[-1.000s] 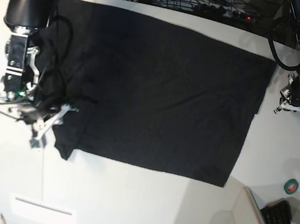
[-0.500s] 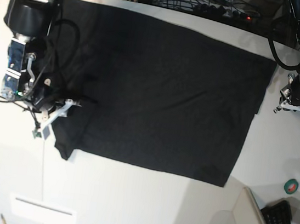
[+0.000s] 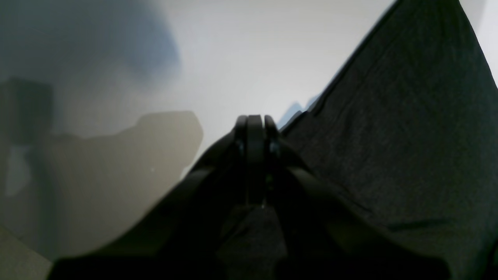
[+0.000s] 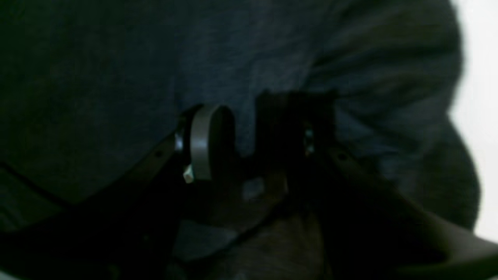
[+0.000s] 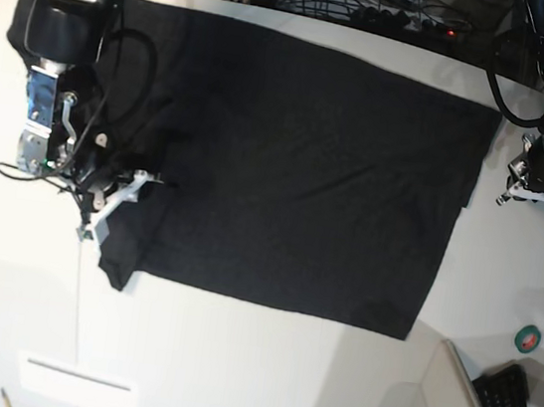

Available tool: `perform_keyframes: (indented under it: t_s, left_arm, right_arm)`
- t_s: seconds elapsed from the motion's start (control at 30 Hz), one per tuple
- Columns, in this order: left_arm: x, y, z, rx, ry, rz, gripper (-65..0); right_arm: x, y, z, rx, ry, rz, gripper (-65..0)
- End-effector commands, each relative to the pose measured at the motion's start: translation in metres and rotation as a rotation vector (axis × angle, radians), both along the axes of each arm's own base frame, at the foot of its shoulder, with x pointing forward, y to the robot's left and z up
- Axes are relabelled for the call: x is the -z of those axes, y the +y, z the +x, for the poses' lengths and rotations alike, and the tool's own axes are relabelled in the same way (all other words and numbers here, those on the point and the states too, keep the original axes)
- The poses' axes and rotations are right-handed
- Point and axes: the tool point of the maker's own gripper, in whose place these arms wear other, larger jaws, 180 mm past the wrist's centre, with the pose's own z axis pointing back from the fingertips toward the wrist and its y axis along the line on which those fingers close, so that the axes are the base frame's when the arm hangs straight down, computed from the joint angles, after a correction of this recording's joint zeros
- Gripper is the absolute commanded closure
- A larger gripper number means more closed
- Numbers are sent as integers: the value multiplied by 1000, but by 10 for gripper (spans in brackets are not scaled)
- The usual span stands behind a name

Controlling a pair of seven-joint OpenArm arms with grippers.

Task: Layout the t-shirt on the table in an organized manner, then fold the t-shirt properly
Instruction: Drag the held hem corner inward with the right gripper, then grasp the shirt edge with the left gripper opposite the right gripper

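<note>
Fabric of the t-shirt (image 5: 297, 167), spread across the table (image 5: 229, 379), could bunch if the half-open right end effector (image 5: 117, 198) drags its sleeve edge, while the closed, empty left end effector (image 5: 503, 199) idles beside the shirt's edge.

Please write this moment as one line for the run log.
phase: layout | t-shirt: spread on table | right gripper: jaws apart over sleeve area | left gripper: shut, empty, beside shirt edge
</note>
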Motion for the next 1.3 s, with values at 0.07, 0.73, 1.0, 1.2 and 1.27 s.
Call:
perform_keyframes:
  t_s: [0.07,0.73,1.0,1.2,1.27]
  left_arm:
    - [-13,8,9,2,-38,28,0]
    - [-13,8,9,5,-37,29,0]
    - [-22,-21,59,131,-67,31,0]
    - [-10,-29,122,156,-21,-21,-76]
    - [1,-26,133,127,16,-57,-268]
  right_arm:
    - [-15,-4,18,2,-60,0,-249]
    - [-55,-14,42,16,-178,-34,0]
    - [-84,-17,47,-8,-219,-75,0]
    - [-96,-18,49,-10,-257,-87,0]
    - [-97,-18,49,-10,-259,-89,0]
